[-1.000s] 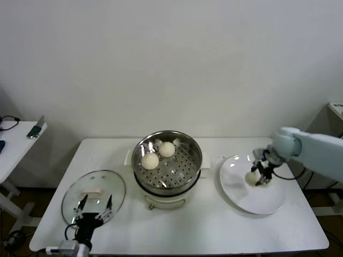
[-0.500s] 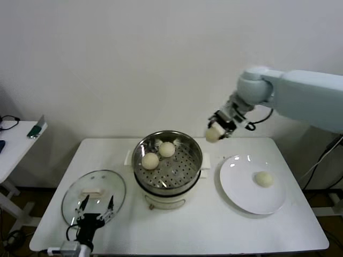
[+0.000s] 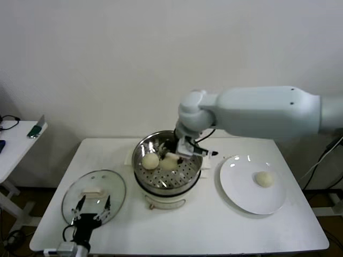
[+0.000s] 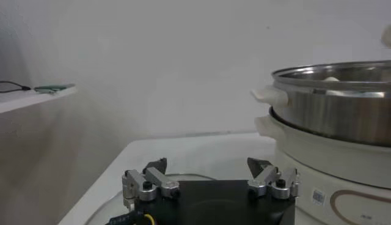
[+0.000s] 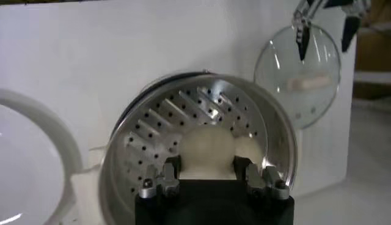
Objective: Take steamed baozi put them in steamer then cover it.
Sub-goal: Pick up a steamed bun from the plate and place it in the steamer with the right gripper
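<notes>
Half a second ago the right gripper (image 3: 179, 151) hung high above the table's far edge with a bun; now it has swung down over the steamer (image 3: 168, 161), its fingers (image 5: 168, 172) clenched on that held baozi (image 5: 206, 150) just above the perforated tray.

On the tray, one baozi (image 3: 150, 159) lies at about nine o'clock. Another pale bun (image 3: 169, 161) sits near the centre, right under the gripper; whether it is the held one or a separate one is hard to tell from the head view. The right wrist view shows a second bun (image 5: 246, 148) touching the held one's side.

On the white plate (image 3: 241, 197), at three o'clock from the steamer, a single baozi (image 3: 263, 179) rests toward its far right part.

At eight o'clock from the steamer the glass lid (image 3: 94, 195) lies flat on the table (image 3: 203, 225). The left gripper (image 3: 92, 208) hovers at the lid's near edge, fingers (image 4: 154, 177) spread apart, gripping nothing.
</notes>
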You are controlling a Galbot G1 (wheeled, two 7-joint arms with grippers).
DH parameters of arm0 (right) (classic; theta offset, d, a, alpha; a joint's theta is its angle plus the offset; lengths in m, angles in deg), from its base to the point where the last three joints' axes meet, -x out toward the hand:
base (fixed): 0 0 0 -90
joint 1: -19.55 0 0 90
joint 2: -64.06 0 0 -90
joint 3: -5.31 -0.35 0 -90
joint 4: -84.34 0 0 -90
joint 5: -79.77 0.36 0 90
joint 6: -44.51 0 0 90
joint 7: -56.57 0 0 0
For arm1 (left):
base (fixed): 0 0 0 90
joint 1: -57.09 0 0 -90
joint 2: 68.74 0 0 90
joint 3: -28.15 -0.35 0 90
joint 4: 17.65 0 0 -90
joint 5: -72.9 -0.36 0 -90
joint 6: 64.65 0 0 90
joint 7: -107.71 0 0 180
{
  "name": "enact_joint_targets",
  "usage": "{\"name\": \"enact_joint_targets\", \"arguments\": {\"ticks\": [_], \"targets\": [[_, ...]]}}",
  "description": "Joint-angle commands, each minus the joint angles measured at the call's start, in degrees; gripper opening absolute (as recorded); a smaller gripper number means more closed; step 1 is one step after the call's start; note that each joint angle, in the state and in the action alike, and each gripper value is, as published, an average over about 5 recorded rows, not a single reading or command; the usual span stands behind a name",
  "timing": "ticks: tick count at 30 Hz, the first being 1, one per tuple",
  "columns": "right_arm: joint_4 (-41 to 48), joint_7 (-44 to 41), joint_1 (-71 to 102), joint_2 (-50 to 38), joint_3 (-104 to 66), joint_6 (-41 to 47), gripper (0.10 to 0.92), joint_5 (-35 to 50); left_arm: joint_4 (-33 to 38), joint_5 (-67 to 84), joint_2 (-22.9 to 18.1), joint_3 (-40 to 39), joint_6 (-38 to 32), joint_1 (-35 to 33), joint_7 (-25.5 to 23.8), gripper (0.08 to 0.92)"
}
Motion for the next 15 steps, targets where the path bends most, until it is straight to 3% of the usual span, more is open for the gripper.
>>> {"name": "enact_joint_targets", "arguments": {"ticks": [1, 15], "targets": [[3.99, 2.07, 7.47, 5.28, 0.93, -4.49, 0.585, -7.72, 0.02, 0.17, 0.21, 0.19, -0.2, -0.32, 0.06, 0.823], [5.35, 3.11, 8.08, 5.02, 1.55, -4.33, 0.619, -7.8, 0.08, 0.16, 0.13, -0.08, -0.46, -0.64, 0.17, 0.823]]}}
